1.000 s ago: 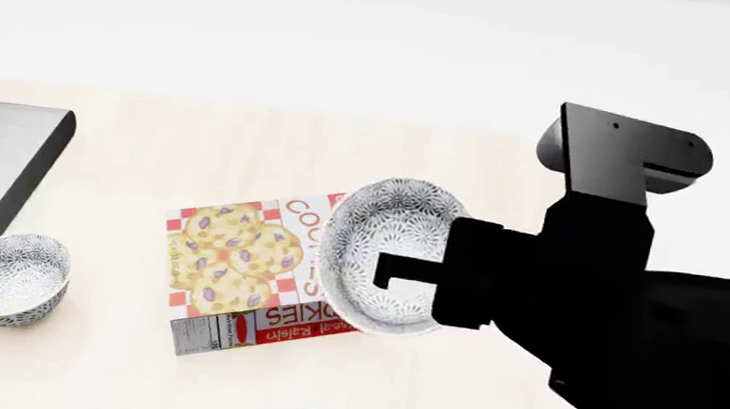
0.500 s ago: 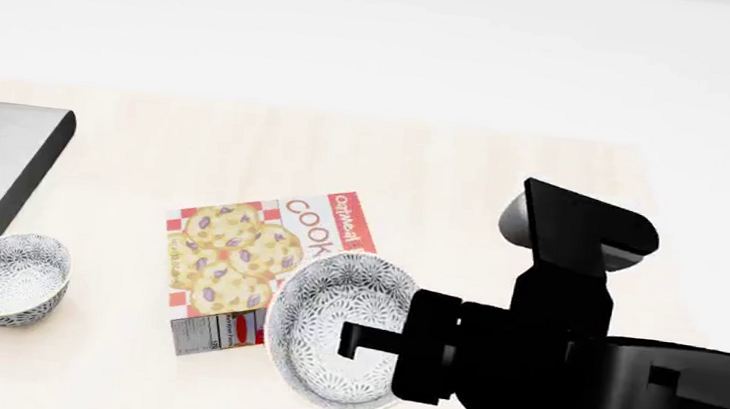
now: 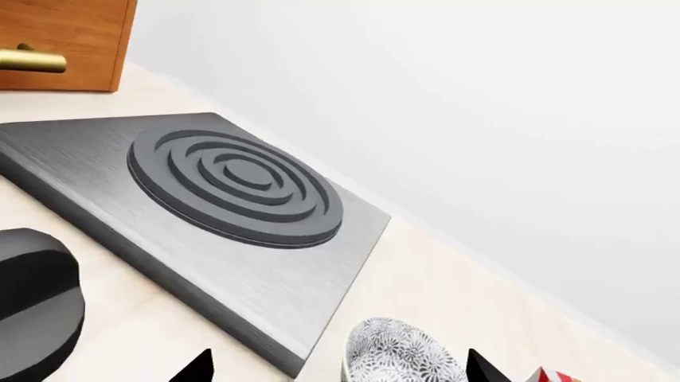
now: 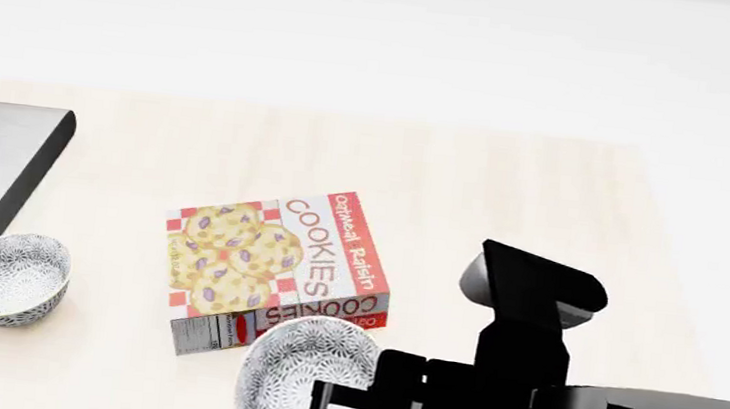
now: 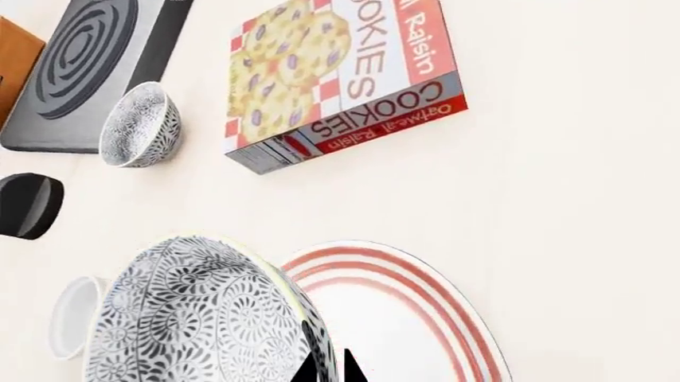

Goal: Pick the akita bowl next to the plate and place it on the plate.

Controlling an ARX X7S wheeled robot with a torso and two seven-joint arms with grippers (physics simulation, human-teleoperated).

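My right gripper (image 4: 339, 400) is shut on the rim of an akita bowl (image 4: 299, 374), grey-black-and-white patterned, held tilted at the head view's lower edge. In the right wrist view this bowl (image 5: 197, 314) hangs over the left part of the red-striped white plate (image 5: 425, 318), with my right gripper (image 5: 328, 370) pinching its rim. The plate is hidden in the head view. A second identical bowl (image 4: 9, 278) stands on the counter beside the hob, also seen as the bowl (image 3: 404, 354) between my left gripper's (image 3: 338, 370) open fingertips (image 3: 200, 368) in the left wrist view.
A cookie box (image 4: 278, 269) lies flat in the middle of the counter. A grey hob (image 3: 212, 207) sits at the left. A plain white cup (image 5: 72, 325) stands beside the plate. A wooden cabinet with a brass handle (image 3: 32, 60) is behind the hob.
My right arm has carried the bowl from above the cookie box down toward me, to the lower edge of the head view. The other bowl and the box have not moved.
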